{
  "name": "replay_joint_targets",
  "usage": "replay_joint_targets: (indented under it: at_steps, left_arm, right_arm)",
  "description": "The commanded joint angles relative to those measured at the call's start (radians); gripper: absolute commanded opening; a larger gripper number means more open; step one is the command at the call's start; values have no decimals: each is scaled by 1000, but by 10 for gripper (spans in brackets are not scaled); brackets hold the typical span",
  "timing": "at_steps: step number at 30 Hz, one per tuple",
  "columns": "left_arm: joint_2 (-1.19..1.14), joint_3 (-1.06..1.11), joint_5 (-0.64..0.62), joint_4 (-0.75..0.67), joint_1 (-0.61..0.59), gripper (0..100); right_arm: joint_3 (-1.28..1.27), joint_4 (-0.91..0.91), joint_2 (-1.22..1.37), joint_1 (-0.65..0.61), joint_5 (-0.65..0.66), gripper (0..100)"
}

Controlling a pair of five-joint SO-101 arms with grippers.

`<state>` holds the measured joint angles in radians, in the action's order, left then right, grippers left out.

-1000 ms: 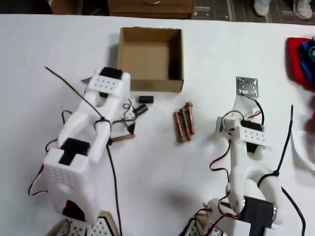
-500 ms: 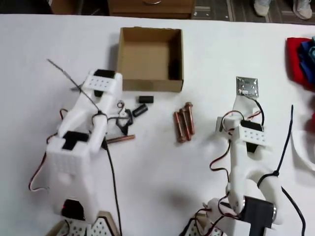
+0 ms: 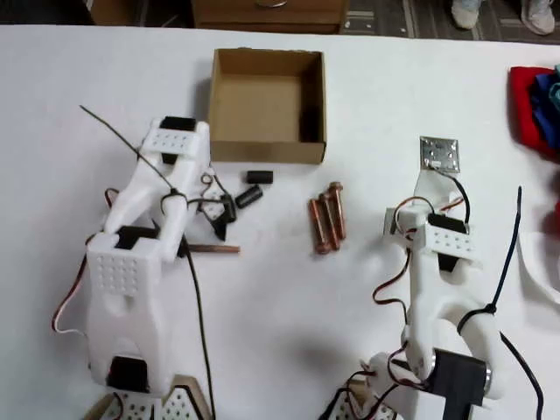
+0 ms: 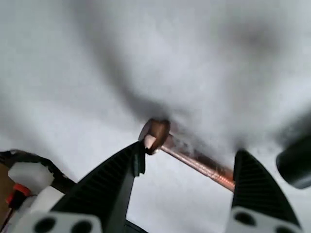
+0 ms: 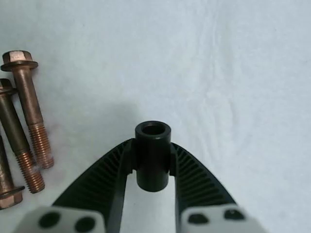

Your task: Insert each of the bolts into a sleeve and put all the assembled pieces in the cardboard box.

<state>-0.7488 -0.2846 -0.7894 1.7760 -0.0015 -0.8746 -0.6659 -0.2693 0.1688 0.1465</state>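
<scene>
a: left gripper (image 4: 190, 151)?
b: jaws apart, a copper-coloured metal bolt (image 4: 156, 132) between them on the white table (image 3: 280, 332).
a: right gripper (image 5: 152, 144)?
b: clamped on a black cylindrical sleeve (image 5: 153, 160), near three more copper bolts (image 3: 325, 219).

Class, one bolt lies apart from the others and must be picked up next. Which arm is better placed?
Left. The left gripper hangs open over that bolt; the right gripper is shut on a sleeve.
</scene>
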Motion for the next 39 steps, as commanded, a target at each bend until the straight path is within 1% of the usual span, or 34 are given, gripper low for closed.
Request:
replay_joint_targets:
  at_steps: [1,6,8,9,15,18,27,35,37,39]
  left_arm:
    - [-17,-19,58,2,0,316]
    - [-17,-19,55,2,0,316]
    - [-17,-21,72,-5,2,316]
    - [-17,-27,104,-5,2,316]
    - [-17,-122,407,3,-6,316]
    - [-17,-137,480,3,-3,316]
    - [-17,-130,477,6,3,316]
    - [-15,-76,477,11,40,316]
    - [0,-77,477,11,32,299]
    - [41,-77,477,11,31,257]
  right_arm:
    - [5,13,-22,7,-8,21]
    - [5,13,-22,7,-8,21]
    - [5,13,-22,7,-8,21]
    - [5,13,-22,5,-8,21]
    - [5,13,-22,10,-8,21]
    - [5,13,-22,12,-8,21]
    - [5,13,-22,10,-8,21]
    - [5,13,-22,7,-8,21]
    - [5,13,-22,7,-8,21]
    - [5,13,-22,7,-8,21]
